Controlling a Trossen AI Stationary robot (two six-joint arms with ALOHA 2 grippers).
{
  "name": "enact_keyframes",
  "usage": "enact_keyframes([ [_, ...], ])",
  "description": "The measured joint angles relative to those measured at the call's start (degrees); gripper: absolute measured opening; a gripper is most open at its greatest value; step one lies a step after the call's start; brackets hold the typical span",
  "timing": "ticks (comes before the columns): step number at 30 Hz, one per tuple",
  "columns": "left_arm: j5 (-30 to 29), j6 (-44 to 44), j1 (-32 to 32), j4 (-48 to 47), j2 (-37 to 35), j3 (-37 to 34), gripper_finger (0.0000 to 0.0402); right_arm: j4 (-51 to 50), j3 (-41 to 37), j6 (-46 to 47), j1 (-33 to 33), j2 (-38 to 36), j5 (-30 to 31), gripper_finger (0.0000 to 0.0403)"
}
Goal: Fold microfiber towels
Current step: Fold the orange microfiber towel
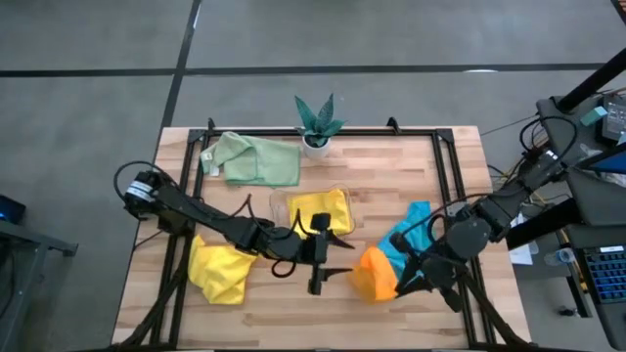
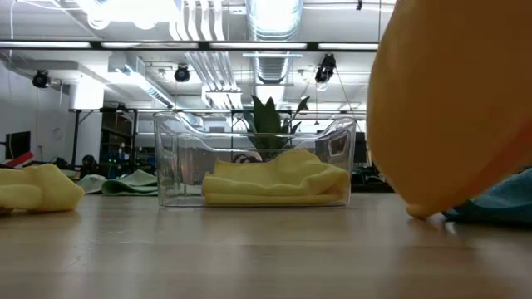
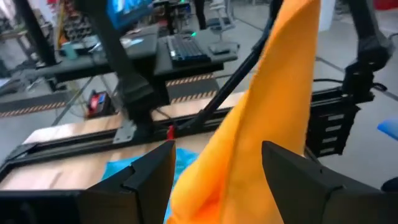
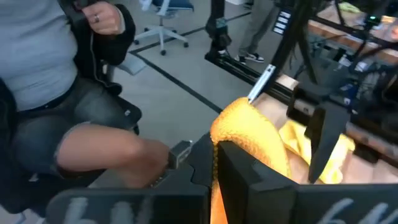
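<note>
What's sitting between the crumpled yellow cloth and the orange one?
In the high view, the left gripper lies between the crumpled yellow towel and the orange towel, its jaws open.

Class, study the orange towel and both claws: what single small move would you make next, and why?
Probably close the left claw on the orange towel. Its fingers stand open on either side of the hanging cloth without gripping it, while the right claw is shut on the towel's top edge and carries it alone, so the left arm seems about to grip it too.
</note>
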Motion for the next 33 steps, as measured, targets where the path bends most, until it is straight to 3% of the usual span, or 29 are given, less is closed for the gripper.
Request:
enact_keyframes([
  [5, 1.31, 1.48, 0.23, 8.33, 5.25, -0.24, 0.0223, -0.11, 0.78, 0.29, 0.33, 1.68, -0.14, 0.0008],
  [11, 7.50, 3.59, 0.25, 15.20, 10.39, -0.24, 0.0223, 0.00, 0.75, 0.90, 0.30, 1.76, 0.13, 0.0008],
  [16, 10.76, 2.15, -0.24, 13.10, 10.56, -0.26, 0.0223, -0.06, 0.71, 0.92, 0.29, 1.65, 0.15, 0.0008],
  [24, 24.39, -4.06, -0.65, 9.96, 10.33, -2.49, 0.0223, -0.22, 0.31, 0.92, 0.28, 2.02, 0.19, 0.0008],
  [33, 28.51, -8.53, -1.70, 8.99, 10.47, -6.63, 0.0223, -0.18, 0.12, 0.92, 0.28, 2.02, 1.71, 0.0008],
])
